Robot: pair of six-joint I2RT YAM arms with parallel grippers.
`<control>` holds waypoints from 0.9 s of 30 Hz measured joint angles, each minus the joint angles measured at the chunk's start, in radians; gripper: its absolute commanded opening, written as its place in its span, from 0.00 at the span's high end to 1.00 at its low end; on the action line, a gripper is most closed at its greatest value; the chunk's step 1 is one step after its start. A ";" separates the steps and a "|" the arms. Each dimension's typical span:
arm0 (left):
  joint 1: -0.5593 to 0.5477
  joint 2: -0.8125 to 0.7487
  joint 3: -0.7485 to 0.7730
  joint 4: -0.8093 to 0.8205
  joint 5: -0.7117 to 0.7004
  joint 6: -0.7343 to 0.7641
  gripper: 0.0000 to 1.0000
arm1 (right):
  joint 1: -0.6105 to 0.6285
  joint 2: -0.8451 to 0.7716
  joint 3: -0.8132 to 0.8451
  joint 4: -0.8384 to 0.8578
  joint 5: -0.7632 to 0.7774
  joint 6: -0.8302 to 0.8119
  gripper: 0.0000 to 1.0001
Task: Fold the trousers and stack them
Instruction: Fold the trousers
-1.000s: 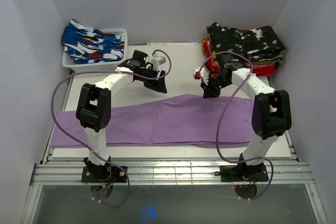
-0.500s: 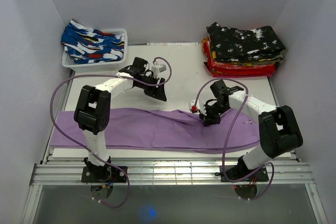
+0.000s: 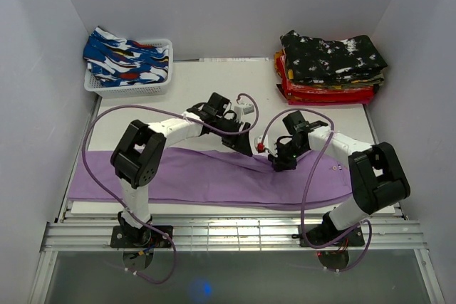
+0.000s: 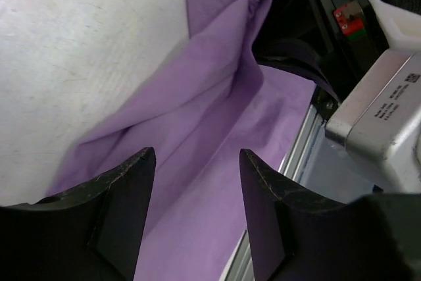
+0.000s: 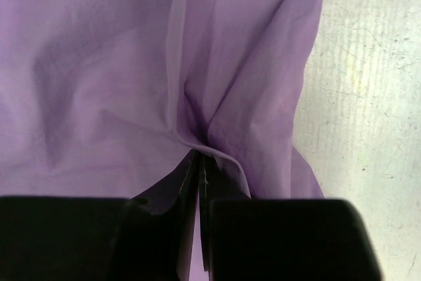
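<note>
purple trousers (image 3: 206,176): spread flat lengthwise along the near side, far edge bunched upward mid-way
folded stack (image 3: 331,65): far right, black patterned pair on top

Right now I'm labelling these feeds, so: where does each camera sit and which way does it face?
Top external: above and behind, looking down on the table; left arm and right arm show whole.
Left wrist: on the left arm, looking past the open left gripper at the purple trousers.
Right wrist: on the right arm, looking along the right gripper, shut on a fold.
Shared: all see the purple trousers.
</note>
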 measured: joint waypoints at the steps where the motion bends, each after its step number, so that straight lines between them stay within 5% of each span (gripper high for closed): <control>1: -0.012 0.000 -0.013 0.013 0.006 -0.028 0.36 | 0.000 0.000 0.000 0.008 0.003 0.014 0.91; 8: -0.056 0.023 -0.041 0.148 0.053 -0.220 0.32 | -0.010 -0.029 0.000 0.045 0.014 0.105 0.64; 13: -0.073 0.070 -0.036 0.228 0.074 -0.324 0.31 | -0.102 -0.141 0.000 0.055 0.020 0.146 0.60; 27: -0.097 0.283 0.135 0.379 0.120 -0.507 0.30 | -0.856 -0.076 0.159 -0.315 0.061 -0.086 0.33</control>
